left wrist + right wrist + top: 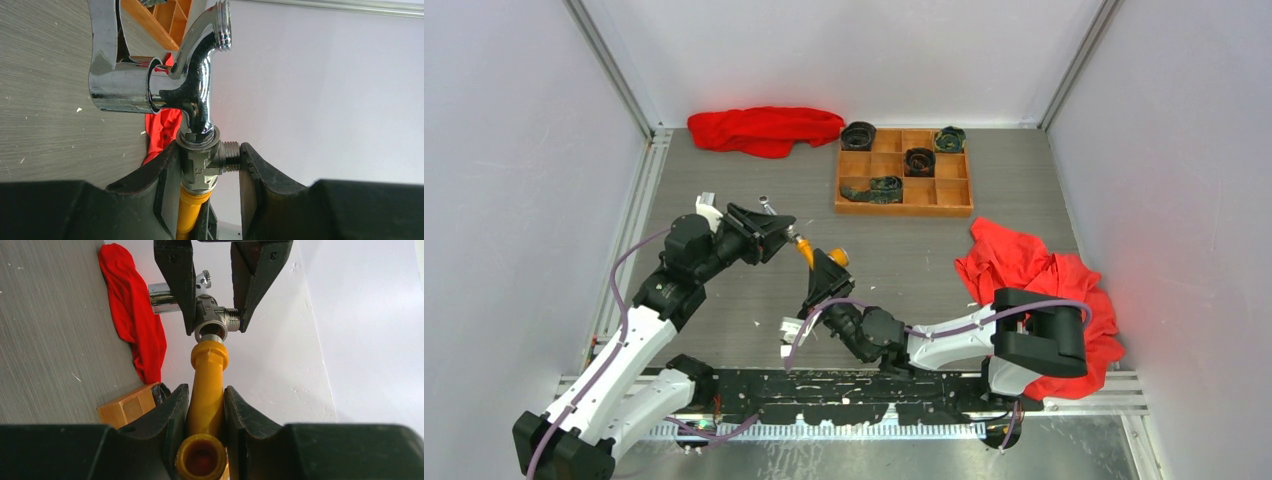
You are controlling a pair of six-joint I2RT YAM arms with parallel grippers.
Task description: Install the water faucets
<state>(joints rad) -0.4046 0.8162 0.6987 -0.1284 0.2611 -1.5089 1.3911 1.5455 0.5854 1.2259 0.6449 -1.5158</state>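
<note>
Held above the table just left of the wooden compartment tray (904, 209), the left gripper (210, 155) pinches the chrome faucet (200, 95) by its threaded fitting. The right gripper (206, 392) clamps the orange-yellow faucet (207, 375), its tip at the fitting's port. The screwing-in looks unfinished.

In the left wrist view the silver faucet (197, 95) loses its handle at the top edge. The orange-yellow faucet (192, 212) runs off the bottom edge inside the left gripper (209, 159).
</note>
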